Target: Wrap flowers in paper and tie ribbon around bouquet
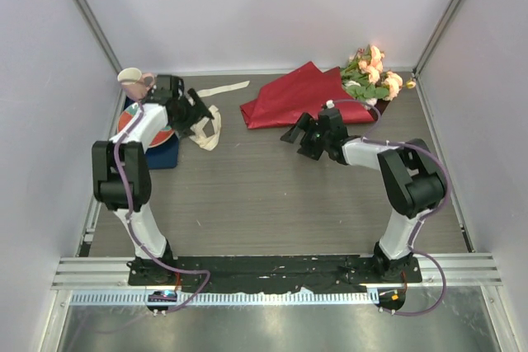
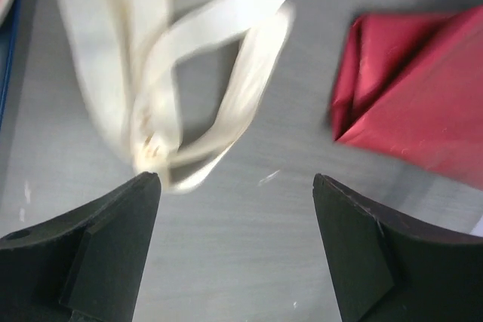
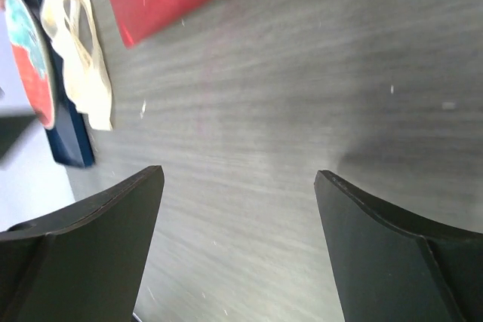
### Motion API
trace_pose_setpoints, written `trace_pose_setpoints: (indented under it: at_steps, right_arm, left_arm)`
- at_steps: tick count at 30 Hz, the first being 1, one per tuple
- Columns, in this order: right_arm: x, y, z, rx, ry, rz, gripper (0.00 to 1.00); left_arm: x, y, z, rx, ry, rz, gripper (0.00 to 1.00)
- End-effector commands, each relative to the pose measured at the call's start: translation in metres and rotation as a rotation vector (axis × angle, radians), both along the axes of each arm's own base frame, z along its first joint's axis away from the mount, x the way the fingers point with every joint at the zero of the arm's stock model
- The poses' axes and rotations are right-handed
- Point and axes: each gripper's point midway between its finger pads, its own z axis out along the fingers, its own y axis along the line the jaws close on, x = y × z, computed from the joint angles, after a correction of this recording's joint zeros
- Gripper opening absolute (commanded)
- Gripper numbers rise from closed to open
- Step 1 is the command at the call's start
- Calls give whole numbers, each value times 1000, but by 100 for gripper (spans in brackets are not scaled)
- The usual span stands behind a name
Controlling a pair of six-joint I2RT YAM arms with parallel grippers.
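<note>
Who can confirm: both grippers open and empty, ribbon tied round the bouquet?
Wrong on the ribbon: it lies loose on the table, apart from the bouquet, as the left wrist view shows. The left gripper and right gripper are open and empty.

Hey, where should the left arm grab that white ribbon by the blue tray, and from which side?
Pinch the ribbon at the bunched spot where its loops meet, the end nearest the left gripper. Come straight down from above with the open jaws across the strips: the loops lie flat and floppy on the table, and the bunch looks thickest.
</note>
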Motion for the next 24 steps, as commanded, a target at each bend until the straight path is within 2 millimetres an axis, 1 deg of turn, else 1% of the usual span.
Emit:
trace_pose_setpoints:
  at_steps: [1,2,3,4,5,6,7,8,9,10,11,13,14,16,19,20,21,23,24]
  right_arm:
    - [-35,-8,9,-127,-45,169,88]
    - [-41,-12,11,-155,-54,196,88]
    - [-45,-14,13,-164,-60,205,88]
    - [-51,-18,11,-178,-58,213,88]
    - [-54,-20,13,-192,-67,224,88]
    - [-57,-22,21,-192,-78,222,88]
    - [-60,-24,21,-199,-83,220,88]
    - [-64,-30,19,-223,-64,208,88]
    - [-64,-33,25,-229,-78,199,88]
    - [-66,-35,26,-234,-74,193,88]
    - [-68,-38,26,-245,-68,187,88]
    - [-69,-38,33,-239,-76,182,87]
    - [-70,-38,34,-238,-75,179,87]
    - [-71,-41,37,-241,-84,169,87]
    - [-75,-45,35,-251,-76,160,86]
    - [-77,-46,37,-251,-76,156,86]
    - [-78,-46,38,-247,-77,153,86]
    - [-82,-47,39,-243,-75,151,86]
    - [-83,-48,40,-242,-76,152,86]
  left_arm:
    - [51,7,15,161,-22,-209,88]
    - [51,11,10,192,6,-242,89]
    - [42,14,3,205,74,-250,89]
    - [43,18,0,230,92,-247,89]
    - [41,19,-1,236,97,-249,89]
    - [43,21,0,241,76,-242,88]
    - [36,22,-9,243,94,-238,87]
    - [35,21,-5,242,79,-231,85]
    - [38,21,-6,233,63,-216,83]
    - [33,20,-12,225,78,-211,82]
    - [34,14,-14,196,66,-219,81]
    - [31,10,-22,174,87,-210,78]
    - [30,10,-26,178,101,-203,73]
    - [29,11,-37,183,126,-190,68]
    - [31,9,-44,182,127,-183,60]
    - [36,8,-44,184,108,-179,52]
    - [39,8,-43,183,95,-176,47]
    - [44,7,-43,184,76,-170,39]
    - [45,7,-43,181,76,-170,39]
